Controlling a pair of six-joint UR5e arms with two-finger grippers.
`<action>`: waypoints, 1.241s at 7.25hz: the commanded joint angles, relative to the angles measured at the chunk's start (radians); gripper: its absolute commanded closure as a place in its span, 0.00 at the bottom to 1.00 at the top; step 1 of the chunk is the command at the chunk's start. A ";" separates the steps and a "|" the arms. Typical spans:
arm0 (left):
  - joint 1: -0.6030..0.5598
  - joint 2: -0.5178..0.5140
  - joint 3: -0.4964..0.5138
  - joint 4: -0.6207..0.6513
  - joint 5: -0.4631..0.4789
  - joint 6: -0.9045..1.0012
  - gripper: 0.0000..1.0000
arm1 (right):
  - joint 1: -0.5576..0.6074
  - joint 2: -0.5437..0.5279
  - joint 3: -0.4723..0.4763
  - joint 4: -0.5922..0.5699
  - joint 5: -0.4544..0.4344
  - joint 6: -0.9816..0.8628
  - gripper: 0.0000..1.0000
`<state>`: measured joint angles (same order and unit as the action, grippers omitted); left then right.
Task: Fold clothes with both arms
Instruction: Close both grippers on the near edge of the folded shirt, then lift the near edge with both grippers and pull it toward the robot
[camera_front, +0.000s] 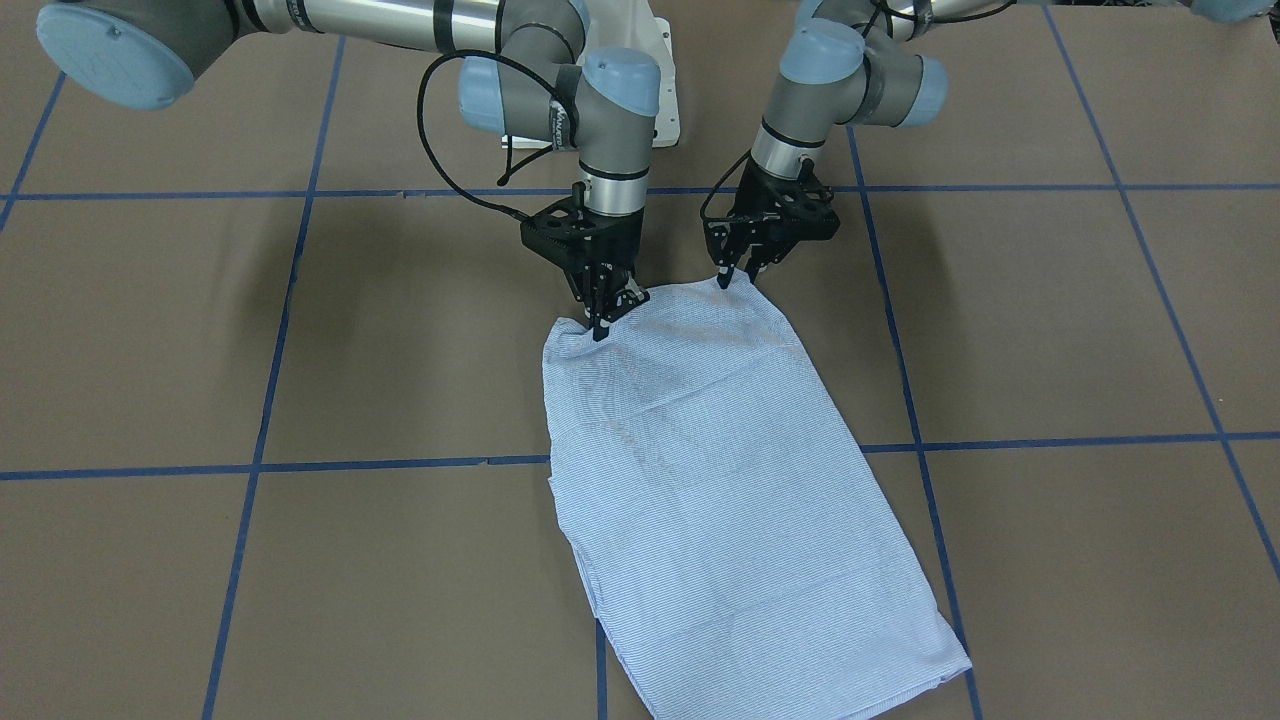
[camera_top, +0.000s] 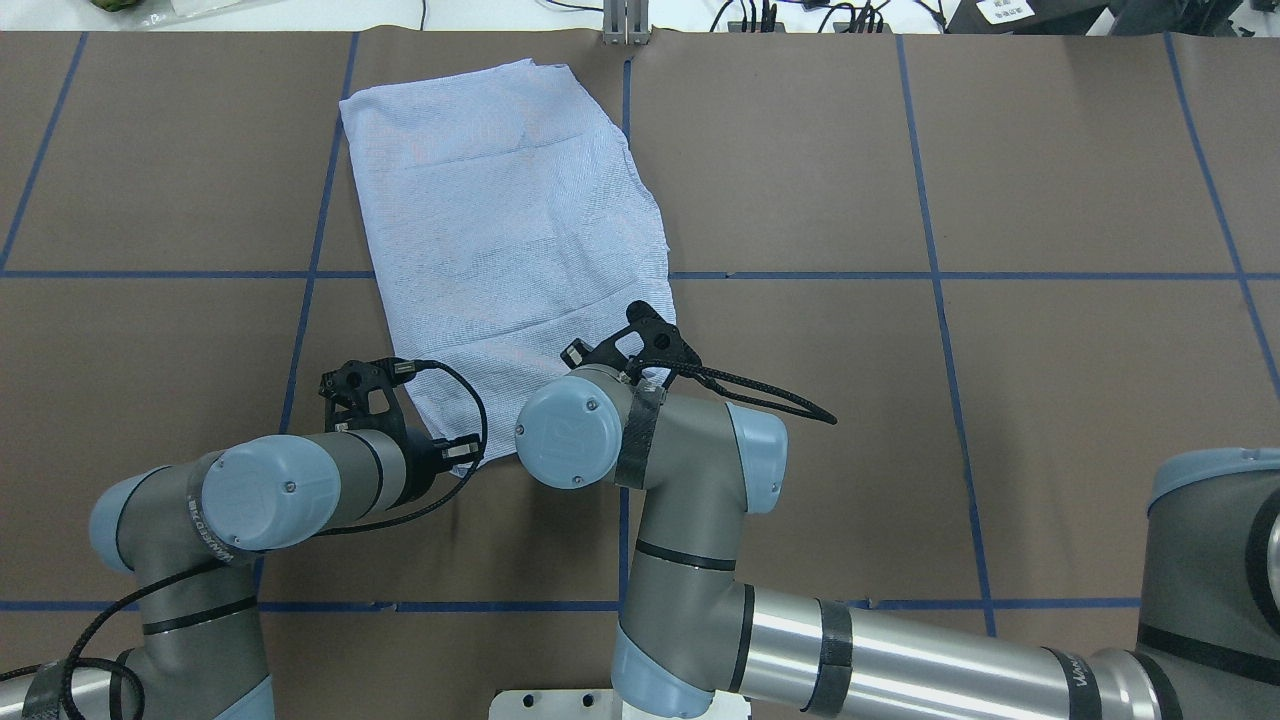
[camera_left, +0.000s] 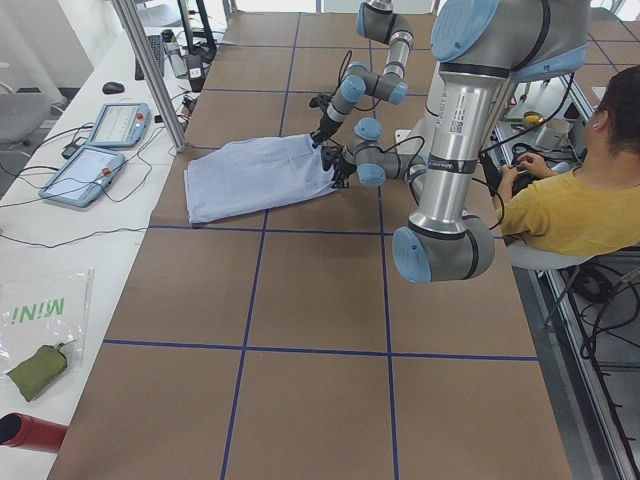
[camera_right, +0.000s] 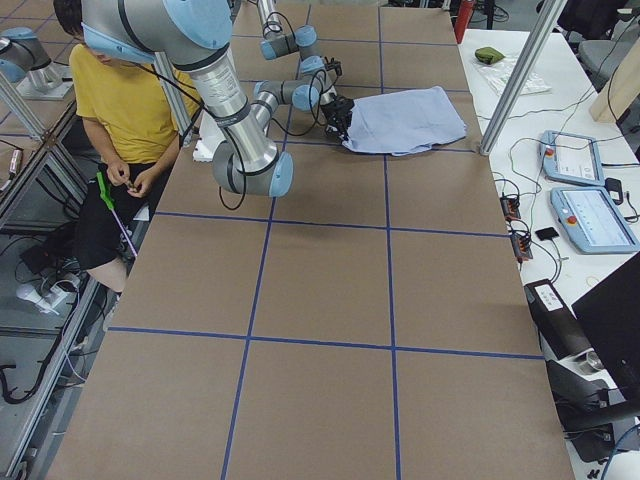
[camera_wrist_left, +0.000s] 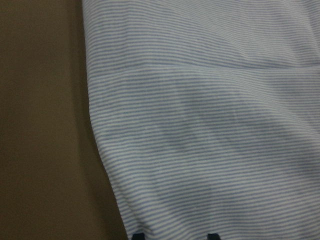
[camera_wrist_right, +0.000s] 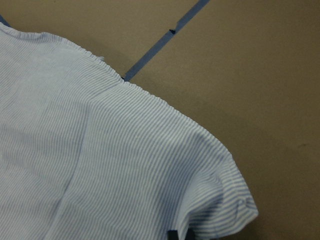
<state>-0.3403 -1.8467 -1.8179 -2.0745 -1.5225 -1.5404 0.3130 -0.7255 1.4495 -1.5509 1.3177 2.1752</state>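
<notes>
Right gripper (camera_front: 603, 318) points down at a slant with its fingers drawn nearly together on a small bunch of cloth at one near corner of the shirt (camera_front: 720, 480). In the right wrist view the two dark fingertips (camera_wrist_right: 172, 234) sit just apart at the bottom edge, with the puckered corner of striped fabric between them. Left gripper (camera_front: 738, 272) leans in at the other near corner, and its fingers stand spread. In the left wrist view the fingertips (camera_wrist_left: 139, 235) are well apart at the bottom edge, with flat striped cloth running across between them, so it is open on the shirt's edge rather than pinching it. Seen from overhead, the shirt lies flat on the brown table (camera_front: 1050, 330) as a long, folded oblong with no sleeves showing. It stretches away from both grippers toward about 11 o'clock, and its far end is close to the table's far edge. The left gripper is at the shirt's 7 o'clock corner, the right at its 5 o'clock corner, and the near hem spans between them.
</notes>
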 joint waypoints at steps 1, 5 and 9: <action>0.000 -0.002 -0.006 0.002 0.001 0.006 1.00 | 0.000 -0.005 0.006 0.000 0.000 -0.002 1.00; 0.004 -0.032 -0.203 0.028 -0.042 -0.006 1.00 | -0.052 -0.327 0.479 -0.029 -0.018 -0.018 1.00; 0.128 -0.023 -0.335 0.030 -0.039 -0.053 1.00 | -0.331 -0.390 0.865 -0.386 -0.185 0.017 1.00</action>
<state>-0.2589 -1.8760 -2.0970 -2.0461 -1.5628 -1.5635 0.0690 -1.1104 2.2161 -1.8379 1.1783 2.1759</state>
